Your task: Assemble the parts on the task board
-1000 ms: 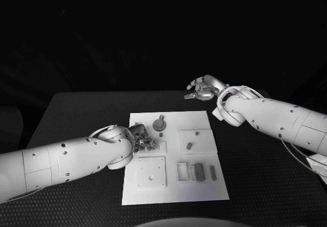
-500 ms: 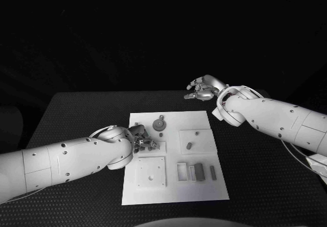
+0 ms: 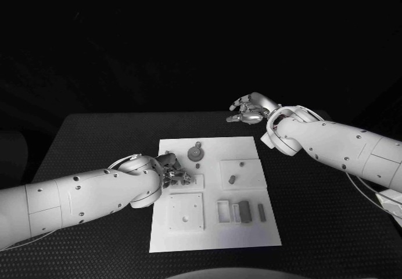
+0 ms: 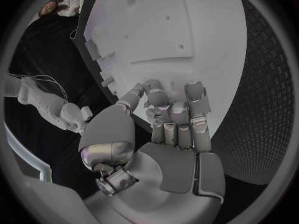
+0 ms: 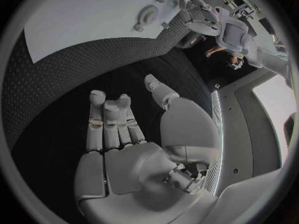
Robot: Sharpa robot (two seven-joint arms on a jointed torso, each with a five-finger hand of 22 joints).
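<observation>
the left hand is down on the task board at its 9 o'clock edge, fingers curled together over a raised narrow oblong plate; whether they pinch a part, i cannot tell. the round part lies just toward 1 o'clock from those fingers. the right hand hovers off the board's 12 o'clock end, loosely spread and holding nothing, so the left is nearer.

The table wears a black, matt covering with a fine woven grain, rough like cloth or mesh. On it the task board looks like smooth white plastic, matt. Both arms have glossy white shells, and the left hand and right hand look like brushed silver metal.
</observation>
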